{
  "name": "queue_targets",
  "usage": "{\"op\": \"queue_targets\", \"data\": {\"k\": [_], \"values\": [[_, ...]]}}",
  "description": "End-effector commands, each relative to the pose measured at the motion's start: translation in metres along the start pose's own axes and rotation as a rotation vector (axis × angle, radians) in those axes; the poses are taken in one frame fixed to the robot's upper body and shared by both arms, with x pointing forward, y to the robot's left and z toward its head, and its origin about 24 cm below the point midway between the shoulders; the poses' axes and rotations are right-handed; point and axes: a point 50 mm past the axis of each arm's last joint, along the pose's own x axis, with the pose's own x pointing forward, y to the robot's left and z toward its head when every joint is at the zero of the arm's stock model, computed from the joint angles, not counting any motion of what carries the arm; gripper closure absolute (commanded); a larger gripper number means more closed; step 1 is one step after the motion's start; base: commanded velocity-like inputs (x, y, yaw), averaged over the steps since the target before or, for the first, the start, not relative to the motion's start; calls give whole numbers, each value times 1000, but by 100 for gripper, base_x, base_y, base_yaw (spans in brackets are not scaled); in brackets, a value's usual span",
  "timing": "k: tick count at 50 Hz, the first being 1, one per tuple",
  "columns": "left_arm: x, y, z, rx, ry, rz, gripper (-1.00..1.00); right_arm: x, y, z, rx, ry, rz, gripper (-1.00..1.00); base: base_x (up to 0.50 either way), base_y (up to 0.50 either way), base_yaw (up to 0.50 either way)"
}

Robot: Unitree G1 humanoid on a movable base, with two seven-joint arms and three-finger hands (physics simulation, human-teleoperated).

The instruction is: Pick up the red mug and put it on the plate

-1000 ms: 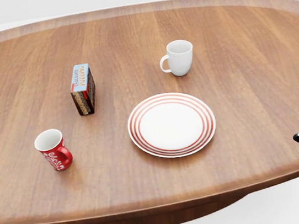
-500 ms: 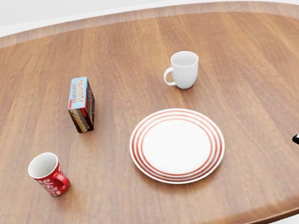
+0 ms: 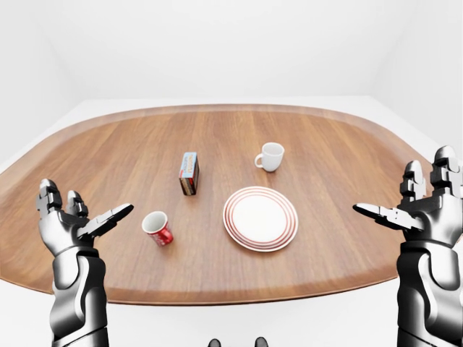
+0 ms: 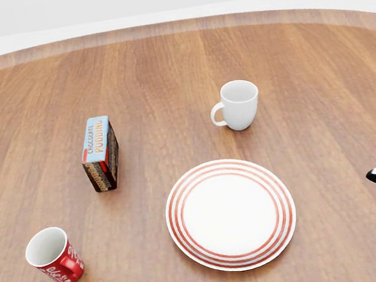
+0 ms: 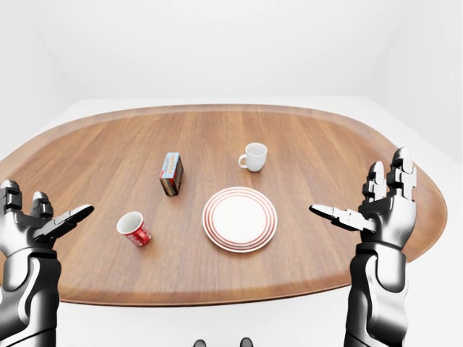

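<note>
The red mug point(image 4: 54, 257) with white lettering stands upright on the wooden table point(image 4: 164, 67), at the lower left of the head view. To its right lies the white plate point(image 4: 230, 213) with red rings, nothing on it. My left hand point(image 3: 81, 223) is open, raised left of the mug and apart from it. Over the table's right edge my right hand point(image 5: 369, 213) is also open, well right of the plate. In the head view only fingertip slivers show at both side edges.
A pudding box point(image 4: 100, 153) stands above the red mug in the head view. A white mug point(image 4: 237, 104) sits above the plate. The oval table's near edge point(image 3: 239, 298) runs below the mug and plate in the left-eye view.
The whole head view has shifted: the camera moved closer to the table, so the mug, plate, box and white mug slid down and grew. Both hands keep their pose.
</note>
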Motion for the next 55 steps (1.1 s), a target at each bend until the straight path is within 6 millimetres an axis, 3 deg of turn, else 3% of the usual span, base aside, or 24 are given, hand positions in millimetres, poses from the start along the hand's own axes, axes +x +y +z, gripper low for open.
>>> {"op": "queue_targets", "data": {"k": [1, 45, 55], "values": [[0, -1, -1, 1, 3, -3, -100, 0, 1, 1, 0, -5, 3, -100, 25, 0, 0], [0, 0, -2, 2, 7, -3, -100, -4, 0, -1, -11, 5, -4, -100, 21, 0, 0], [-1, -1, 2, -2, -11, -4, -100, -3, 1, 0, -17, 0, 1, -100, 9, 48, 0]]}}
